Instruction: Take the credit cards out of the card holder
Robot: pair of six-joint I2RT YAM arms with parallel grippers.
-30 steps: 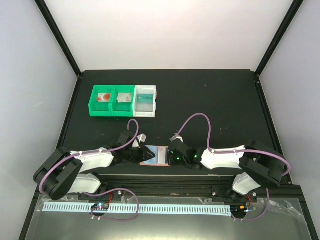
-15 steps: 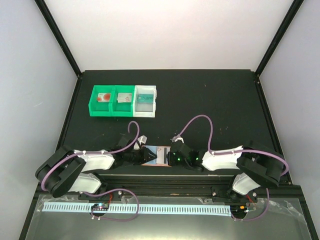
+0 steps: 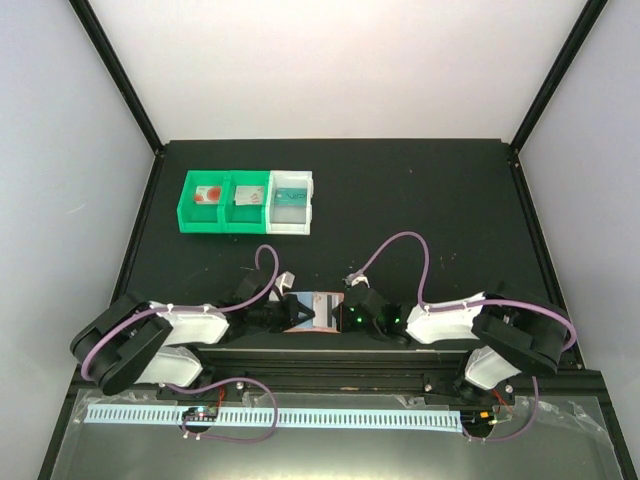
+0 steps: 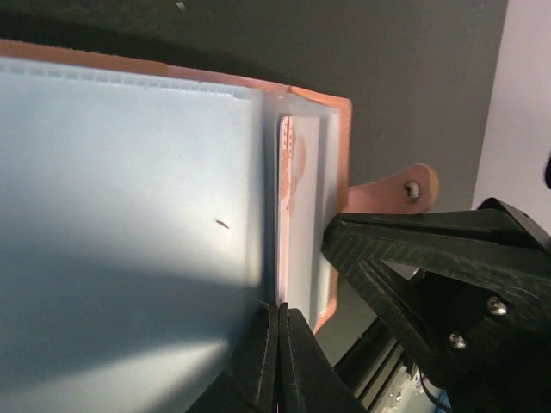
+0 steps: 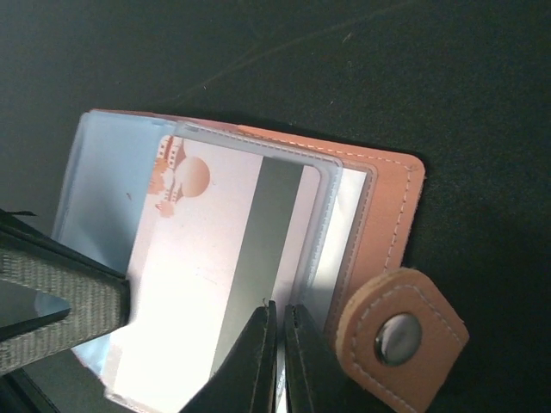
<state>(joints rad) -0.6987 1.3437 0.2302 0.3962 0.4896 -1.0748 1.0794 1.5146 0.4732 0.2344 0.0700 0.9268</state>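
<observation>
The card holder (image 3: 316, 308) lies open on the black counter (image 3: 430, 200), at the middle of the near edge, with an arm on each side. The left fingers (image 4: 269, 353) are together, at the edge of a credit card beside its light-blue inner pocket (image 4: 129, 215). The right fingers (image 5: 269, 340) are pressed together too, clamped on the edge of the clear sleeve that holds this card (image 5: 215, 258), which is pale with a grey stripe and a faint reddish disc, and it sits over the salmon-pink cover. The snap tab (image 5: 400, 331) sticks out just beside the right fingers. Toward the far left corner stand two green bins (image 3: 218, 215) and a white bin (image 3: 291, 218), touching in a row – each holds a card, the leftmost one showing a red disc (image 3: 208, 195).
</observation>
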